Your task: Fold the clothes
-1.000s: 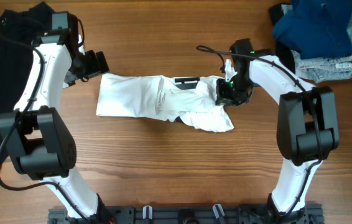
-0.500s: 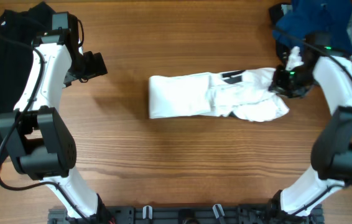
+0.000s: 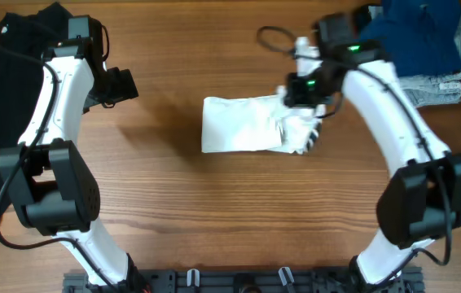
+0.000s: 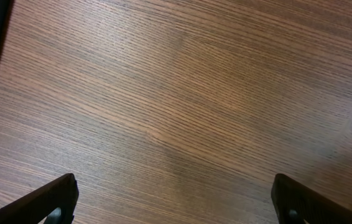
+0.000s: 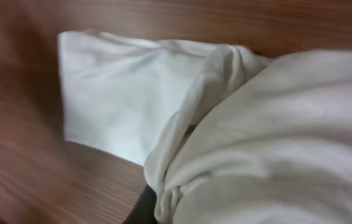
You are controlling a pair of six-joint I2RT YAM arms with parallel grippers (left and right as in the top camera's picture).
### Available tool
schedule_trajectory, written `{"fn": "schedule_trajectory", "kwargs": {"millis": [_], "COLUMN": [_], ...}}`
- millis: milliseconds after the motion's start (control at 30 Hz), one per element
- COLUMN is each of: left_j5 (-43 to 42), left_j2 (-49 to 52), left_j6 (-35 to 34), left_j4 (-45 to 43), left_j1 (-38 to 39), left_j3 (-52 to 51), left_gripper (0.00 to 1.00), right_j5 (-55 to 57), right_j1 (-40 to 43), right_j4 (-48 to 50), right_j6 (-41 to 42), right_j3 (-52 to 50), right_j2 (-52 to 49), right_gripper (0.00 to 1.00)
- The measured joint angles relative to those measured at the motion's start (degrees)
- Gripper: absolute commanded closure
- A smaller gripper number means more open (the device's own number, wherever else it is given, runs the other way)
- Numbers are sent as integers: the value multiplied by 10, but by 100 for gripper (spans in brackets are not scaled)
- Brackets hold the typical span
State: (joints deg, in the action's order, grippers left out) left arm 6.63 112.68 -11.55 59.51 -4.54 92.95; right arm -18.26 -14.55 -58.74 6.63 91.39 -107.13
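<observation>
My right gripper [image 3: 304, 88] is clamped on the bunched T-shirt [image 3: 239, 124], and fabric hides its fingers from me. My left gripper [image 4: 176, 200] hangs wide open.

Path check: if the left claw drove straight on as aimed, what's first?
Probably the bare table: past the open left claw, its wrist view shows only wood. Depth unclear.

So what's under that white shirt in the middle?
Only the wooden table shows around the white T-shirt, which lies on it in folded layers. The right gripper, shut, holds its bunched end. Anything beneath the fabric is covered.
</observation>
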Motion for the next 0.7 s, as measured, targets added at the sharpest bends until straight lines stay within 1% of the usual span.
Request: {"fn": "schedule_trajectory", "kwargs": {"millis": [33, 200, 433, 567, 667, 700], "left_j5": [0, 0, 0, 0, 0, 0], "left_j2": [0, 0, 0, 0, 0, 0], "left_j6": [0, 0, 0, 0, 0, 0], "left_j4": [0, 0, 0, 0, 0, -1], "left_j1": [0, 0, 0, 0, 0, 0], "left_j3": [0, 0, 0, 0, 0, 0], "left_gripper": [0, 0, 0, 0, 0, 0], "right_j5": [-2, -1, -1, -1, -12, -15], "right_j1": [-28, -93, -153, -171, -176, -176], "right_j4": [16, 64, 103, 121, 137, 136], "right_j6": [9, 26, 32, 32, 23, 20], "right_j3": [0, 0, 0, 0, 1, 1], "right_j2": [0, 0, -16, -36, -36, -36], "right_gripper": [96, 96, 96, 54, 36, 34]}}
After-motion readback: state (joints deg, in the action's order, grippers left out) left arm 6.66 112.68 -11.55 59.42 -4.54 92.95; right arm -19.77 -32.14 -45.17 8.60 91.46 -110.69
